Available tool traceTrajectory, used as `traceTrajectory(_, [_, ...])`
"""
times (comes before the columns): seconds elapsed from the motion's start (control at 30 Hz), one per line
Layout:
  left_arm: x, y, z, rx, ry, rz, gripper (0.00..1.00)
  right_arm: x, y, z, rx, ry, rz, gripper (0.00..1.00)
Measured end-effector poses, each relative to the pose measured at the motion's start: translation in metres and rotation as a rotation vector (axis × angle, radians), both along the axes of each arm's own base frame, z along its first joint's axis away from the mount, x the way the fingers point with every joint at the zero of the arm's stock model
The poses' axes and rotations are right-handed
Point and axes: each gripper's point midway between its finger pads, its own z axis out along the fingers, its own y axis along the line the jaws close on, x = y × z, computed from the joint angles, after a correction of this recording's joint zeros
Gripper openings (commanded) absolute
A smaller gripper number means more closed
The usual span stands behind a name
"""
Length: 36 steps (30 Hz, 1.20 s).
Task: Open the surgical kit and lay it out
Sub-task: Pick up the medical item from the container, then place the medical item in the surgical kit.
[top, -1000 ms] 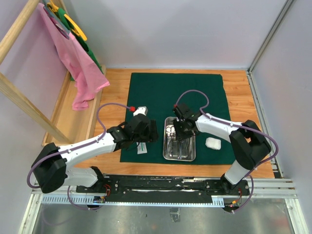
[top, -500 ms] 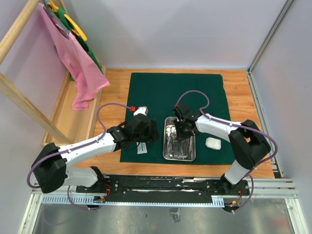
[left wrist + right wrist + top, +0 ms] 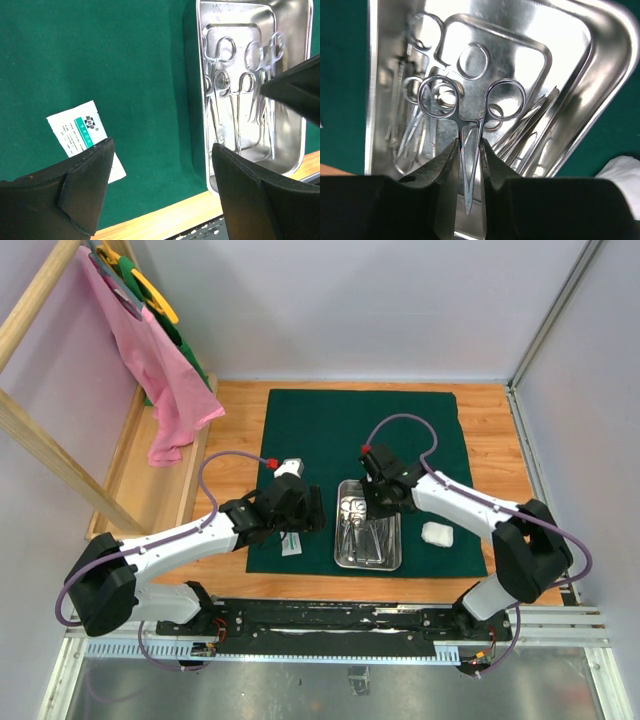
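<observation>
Right gripper is pinching a slim steel scissor-like clamp by its shanks. Both fingers are pressing in just below the two finger rings, and the pointed tip is showing between the pads on the wrist side. The clamp is hanging clear above the rectangular shiny steel tray, which is lying directly beyond the fingertips. The remaining steel instruments are lying on the tray floor, under and to the left of the held clamp. A white gauze wad is sitting outside the tray, off the gripper's right finger, on the dark green cloth wrap.

Left gripper is hovering with its fingers spread wide and nothing between them. A small white packet with green print is lying flat on the cloth, just ahead of the left finger and partly tucked under it in view. The tray's long wall is running ahead of the gap, nearer the right finger. The dark tip of the other arm is intruding over the tray from the right.

Overhead: the cloth is lying spread flat on the wooden table. The left gripper is just beside the tray's left rim, the right gripper is over its far half, the gauze is off to the right arm's side and the packet is under the left wrist.
</observation>
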Motion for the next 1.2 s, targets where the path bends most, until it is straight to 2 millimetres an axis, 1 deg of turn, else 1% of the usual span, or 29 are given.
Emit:
traceTrajectory(0.1, [0.0,0.0,0.0,0.001,-0.001,-0.001,0.83,0.01,0.006,0.028,0.033,-0.058,0.005,0.06])
traceTrajectory(0.17, [0.0,0.0,0.0,0.002,-0.001,-0.001,0.84,0.017,0.01,0.043,0.047,-0.092,0.011,0.06])
traceTrajectory(0.23, [0.0,0.0,0.0,0.002,-0.002,-0.001,0.84,0.025,0.011,0.054,0.056,-0.119,0.013,0.05])
traceTrajectory(0.3, [0.0,0.001,0.0,0.004,-0.003,-0.001,0.84,0.037,0.007,0.063,0.053,-0.138,0.012,0.05])
traceTrajectory(0.4, [0.001,0.002,0.002,0.005,-0.01,0.003,0.84,0.059,-0.012,0.068,0.035,-0.144,-0.023,0.05])
traceTrajectory(0.53, [0.001,0.002,0.006,0.002,-0.02,0.001,0.84,0.117,-0.049,0.074,0.001,-0.162,-0.097,0.04])
traceTrajectory(0.57, [0.002,0.002,0.007,0.002,-0.021,0.0,0.84,0.136,-0.061,0.076,-0.012,-0.16,-0.114,0.04])
traceTrajectory(0.67, [0.003,0.0,0.011,0.0,-0.028,-0.006,0.84,0.188,-0.09,0.08,-0.042,-0.193,-0.149,0.06])
traceTrajectory(0.7, [0.004,0.0,0.013,-0.003,-0.03,-0.008,0.84,0.202,-0.098,0.081,-0.052,-0.203,-0.155,0.06])
traceTrajectory(0.77, [0.004,-0.001,0.014,-0.005,-0.032,-0.01,0.84,0.23,-0.117,0.079,-0.08,-0.216,-0.17,0.06])
traceTrajectory(0.87, [0.007,0.0,0.017,-0.012,-0.034,-0.007,0.84,0.259,-0.136,0.07,-0.12,-0.217,-0.176,0.05])
traceTrajectory(0.93, [0.008,0.001,0.019,-0.017,-0.034,-0.002,0.84,0.274,-0.148,0.058,-0.14,-0.207,-0.18,0.06])
traceTrajectory(1.07, [0.011,0.004,0.019,-0.019,-0.034,0.009,0.85,0.289,-0.166,0.031,-0.16,-0.167,-0.183,0.23])
traceTrajectory(1.13, [0.013,0.005,0.019,-0.02,-0.034,0.016,0.85,0.291,-0.174,0.019,-0.163,-0.143,-0.187,0.27])
traceTrajectory(1.2, [0.014,0.007,0.02,-0.021,-0.033,0.022,0.85,0.289,-0.178,0.012,-0.158,-0.121,-0.19,0.32])
